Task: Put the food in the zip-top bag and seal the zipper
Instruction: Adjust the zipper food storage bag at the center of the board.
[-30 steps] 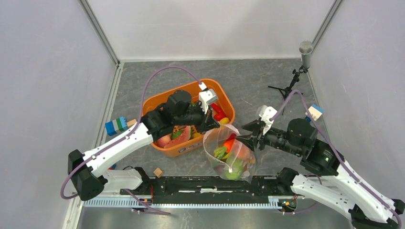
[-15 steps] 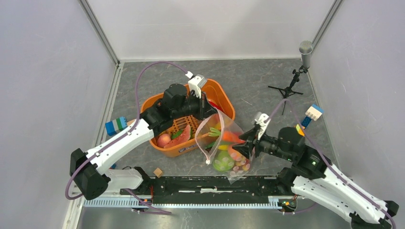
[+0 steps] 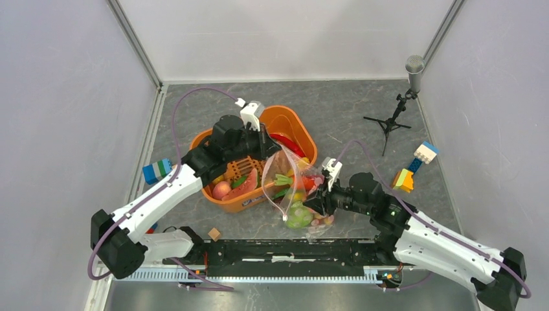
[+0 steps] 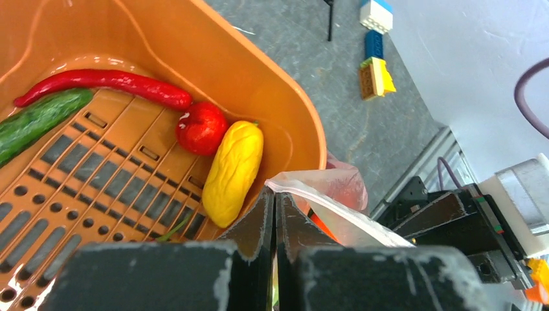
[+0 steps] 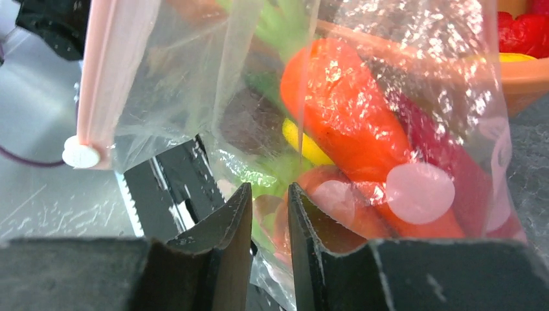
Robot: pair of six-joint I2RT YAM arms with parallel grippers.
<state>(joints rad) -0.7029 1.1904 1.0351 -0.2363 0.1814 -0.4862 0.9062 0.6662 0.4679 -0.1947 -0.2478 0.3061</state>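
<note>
Since a second ago the left arm has pulled toward the far left, dragging the zip-top bag (image 3: 292,188) against the near right rim of the orange tub (image 3: 304,133). The right arm has swung left, uncovering the building blocks (image 3: 414,165) on the counter (image 3: 349,110). A white sticker (image 3: 249,202) on the tub's near wall is too small to read. The left arm reaches over the tub, its left end effector (image 4: 274,196) clenched on the zipper (image 4: 324,206). The right arm stretches low leftward. The right end effector (image 5: 270,194) sits at the bag's side, fingers narrowly apart, and I cannot tell whether it grips. An orange piece (image 5: 343,103) and green melon (image 3: 298,217) sit in the bag, and a red chilli (image 4: 103,81) lies in the tub.
</note>
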